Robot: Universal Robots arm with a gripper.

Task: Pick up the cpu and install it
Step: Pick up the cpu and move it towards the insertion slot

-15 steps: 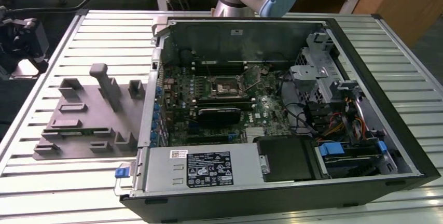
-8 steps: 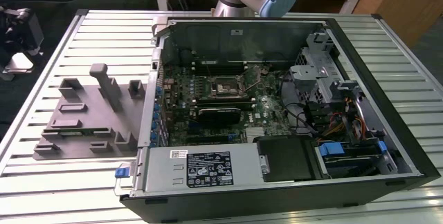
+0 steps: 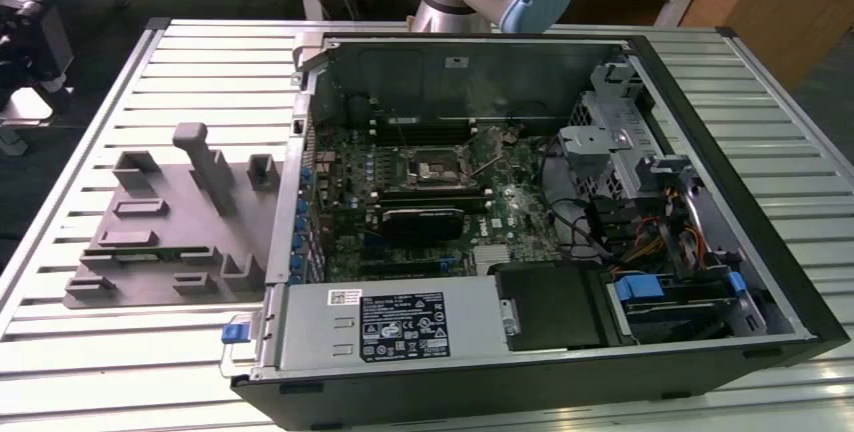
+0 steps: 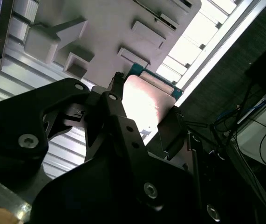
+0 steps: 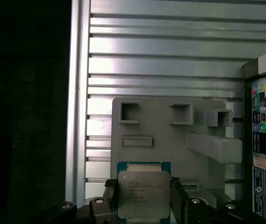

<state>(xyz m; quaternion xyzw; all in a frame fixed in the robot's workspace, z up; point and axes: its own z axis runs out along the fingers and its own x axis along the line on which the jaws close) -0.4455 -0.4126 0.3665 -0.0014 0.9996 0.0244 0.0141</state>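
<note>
Status: pick is done, install isn't. My claw (image 5: 143,196) is clamped on the cpu (image 5: 143,193), one black finger (image 5: 108,196) tight against each opposite edge, shiny metal lid facing the first wrist camera and the green rim showing along the far edge. In both wrist views the chip sits in front of the grey tray (image 5: 170,135) and looks big against its pockets, so I judge it's lifted clear of the tray rather than resting in it, though I can't see the gap directly. The tray lies on the slatted metal surface (image 3: 214,82), just beside the open computer case (image 3: 467,72). The edge of that case with its rear ports is off to one side in the first wrist view, so the chip is outside the case, not over the board. In the exterior view the socket (image 3: 430,170) on the board shows a dark square frame with what looks like a bare centre, and a black block (image 3: 420,220) sits just beside it. I read the socket as unfilled, not certain from that angle. Left to do: the whole carry across to the socket, alignment and seating. Call it about a third done. Grip looks square and centred, with no tilt that I can see.
</note>
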